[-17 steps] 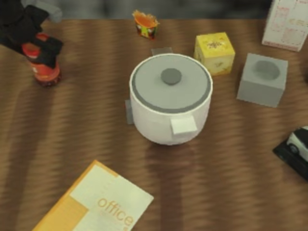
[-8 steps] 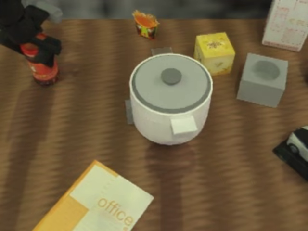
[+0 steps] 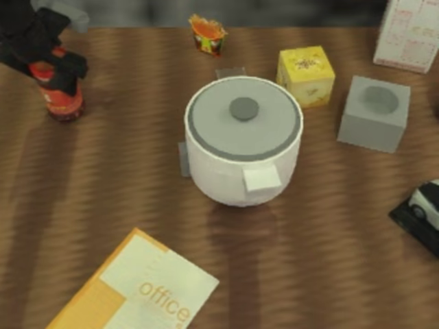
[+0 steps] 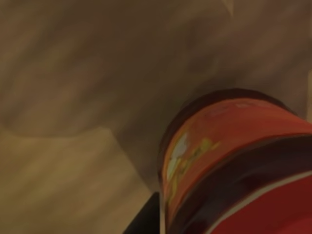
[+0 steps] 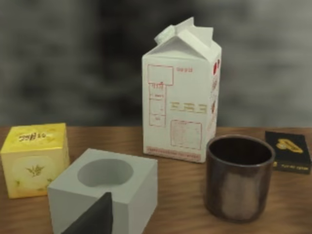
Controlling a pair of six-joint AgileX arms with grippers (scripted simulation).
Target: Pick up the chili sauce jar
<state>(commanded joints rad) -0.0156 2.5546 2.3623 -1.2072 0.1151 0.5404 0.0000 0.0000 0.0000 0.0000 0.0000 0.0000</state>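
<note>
The chili sauce jar point(image 3: 63, 96) is seen at the far left of the table point(image 3: 103, 178), well apart from the white pot point(image 3: 243, 140) at the middle, and it is clamped near its lid by the left gripper point(image 3: 53, 65), whose dark fingers are closed against its sides. In the left wrist view the jar point(image 4: 234, 161) fills the near field, its base seen against the wood. The right gripper itself is not seen from above; a milk carton point(image 5: 181, 90), a dark cup point(image 5: 239, 178) and a grey block point(image 5: 105, 192) are shown by its wrist camera.
</note>
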